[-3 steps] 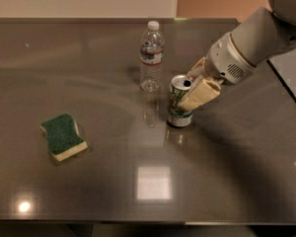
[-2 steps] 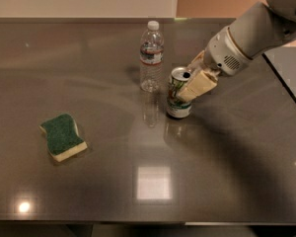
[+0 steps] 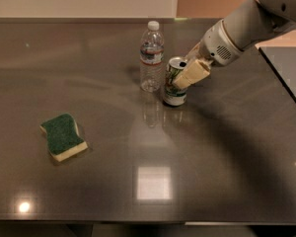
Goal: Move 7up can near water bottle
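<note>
We see the tool (image 3: 185, 75) opening around the upper side of the 7up can (image 3: 173, 94), which stands just beside the water bottle (image 3: 151, 58), at its 4 o'clock; we cannot tell whether its base touches the table (image 3: 227, 157). A green sponge (image 3: 63, 136) lies well apart, toward 8 o'clock.

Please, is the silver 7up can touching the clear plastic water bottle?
Cannot tell: camera view shows the silver 7up can beside the clear water bottle, no plain gap; the gripper is opening around the can.
</note>
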Action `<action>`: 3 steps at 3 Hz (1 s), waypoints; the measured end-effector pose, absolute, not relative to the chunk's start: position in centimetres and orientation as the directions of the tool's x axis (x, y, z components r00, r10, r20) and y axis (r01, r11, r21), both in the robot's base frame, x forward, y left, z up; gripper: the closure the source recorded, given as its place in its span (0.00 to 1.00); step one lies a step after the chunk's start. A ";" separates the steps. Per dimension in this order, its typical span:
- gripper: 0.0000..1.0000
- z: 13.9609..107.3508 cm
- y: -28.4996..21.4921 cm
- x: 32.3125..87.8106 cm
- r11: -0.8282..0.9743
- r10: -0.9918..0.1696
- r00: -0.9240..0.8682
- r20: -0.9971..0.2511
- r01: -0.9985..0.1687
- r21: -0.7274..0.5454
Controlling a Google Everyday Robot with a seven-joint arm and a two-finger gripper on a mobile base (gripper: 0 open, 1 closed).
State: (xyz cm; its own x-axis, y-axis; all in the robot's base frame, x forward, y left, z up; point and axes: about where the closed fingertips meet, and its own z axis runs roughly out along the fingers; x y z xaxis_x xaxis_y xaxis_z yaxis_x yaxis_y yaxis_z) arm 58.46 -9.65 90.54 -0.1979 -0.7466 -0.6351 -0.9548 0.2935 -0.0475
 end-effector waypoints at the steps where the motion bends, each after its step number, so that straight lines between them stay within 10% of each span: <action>1: 0.58 90.0 -9.4 59.6 0.297 -0.742 -0.207 -0.638 -0.954 -0.036; 3: 0.12 89.7 -9.0 59.5 0.291 -0.743 -0.204 -0.637 -0.956 -0.033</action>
State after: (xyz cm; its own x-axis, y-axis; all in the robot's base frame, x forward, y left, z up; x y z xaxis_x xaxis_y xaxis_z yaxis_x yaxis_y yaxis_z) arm 59.54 -9.00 89.75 -0.2043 -0.7434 -0.6369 -0.9562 0.2909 -0.0328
